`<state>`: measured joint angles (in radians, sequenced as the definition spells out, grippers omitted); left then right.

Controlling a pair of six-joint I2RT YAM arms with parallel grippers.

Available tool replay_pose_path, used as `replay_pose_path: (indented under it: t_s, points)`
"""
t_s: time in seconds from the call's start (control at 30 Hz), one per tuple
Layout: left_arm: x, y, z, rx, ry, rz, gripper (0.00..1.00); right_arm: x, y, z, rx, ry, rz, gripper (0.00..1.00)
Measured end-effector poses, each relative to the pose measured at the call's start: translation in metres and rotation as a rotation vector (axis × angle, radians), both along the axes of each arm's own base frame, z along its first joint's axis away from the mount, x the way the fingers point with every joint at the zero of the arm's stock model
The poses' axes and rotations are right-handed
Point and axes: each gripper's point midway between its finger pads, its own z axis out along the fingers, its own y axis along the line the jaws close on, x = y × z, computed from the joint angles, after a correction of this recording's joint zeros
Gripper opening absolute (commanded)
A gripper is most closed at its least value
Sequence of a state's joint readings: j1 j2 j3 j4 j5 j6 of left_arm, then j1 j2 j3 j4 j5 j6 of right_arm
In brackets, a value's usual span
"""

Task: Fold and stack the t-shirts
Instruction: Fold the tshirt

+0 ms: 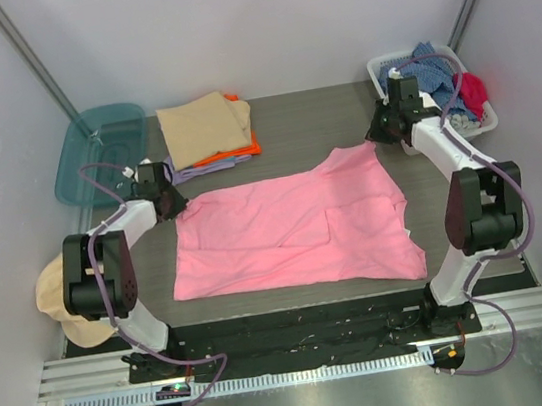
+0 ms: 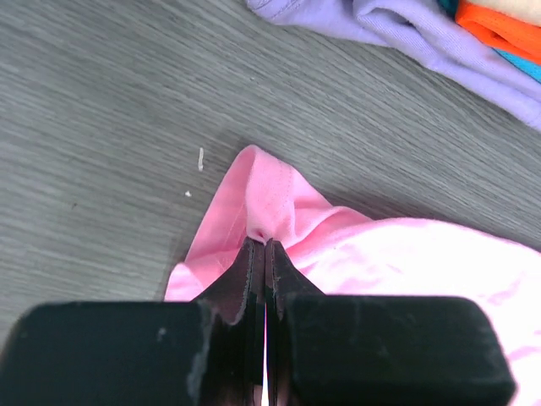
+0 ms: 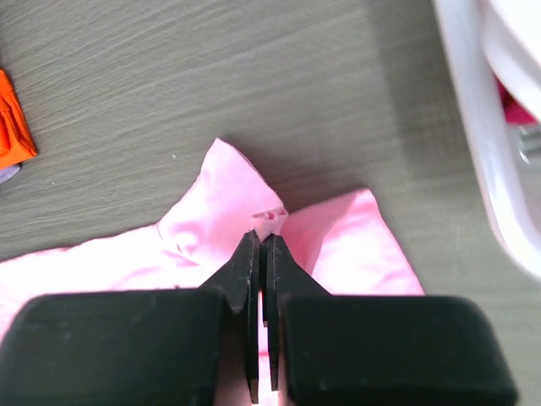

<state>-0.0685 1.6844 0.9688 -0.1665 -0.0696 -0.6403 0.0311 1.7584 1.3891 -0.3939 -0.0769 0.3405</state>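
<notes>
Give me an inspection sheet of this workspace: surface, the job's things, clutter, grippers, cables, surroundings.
Surface: dark wood-grain table, tiny white specks.
Job's things: pink t-shirt spread out, not stacked; stack of tan, orange, lilac shirts back left.
Clutter: teal bin back left; white basket of clothes back right; tan cap at left edge.
Grippers: left gripper and right gripper each shut on a far corner of the pink t-shirt.
Cables: purple cable looped along each arm.
Surroundings: pale walls; metal rail at near edge.
</notes>
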Motion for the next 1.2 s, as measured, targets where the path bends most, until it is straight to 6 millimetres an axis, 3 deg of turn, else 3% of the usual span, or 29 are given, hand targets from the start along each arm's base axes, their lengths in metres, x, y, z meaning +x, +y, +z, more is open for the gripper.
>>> replay_pose_path:
  t_s: [0.23,0.63,1.2]
  points:
    - [-0.002,0.005,0.015,0.006,-0.040,0.031,0.00,-0.031,-0.014,0.006,-0.001,-0.004,-0.123,0.01]
    - [-0.013,0.016,0.061,0.040,-0.153,0.074,0.00,-0.079,-0.030,0.016,-0.027,0.001,-0.232,0.01]
    - [-0.058,0.027,0.055,0.054,-0.123,0.139,0.00,-0.135,-0.054,0.017,-0.064,0.028,-0.384,0.01]
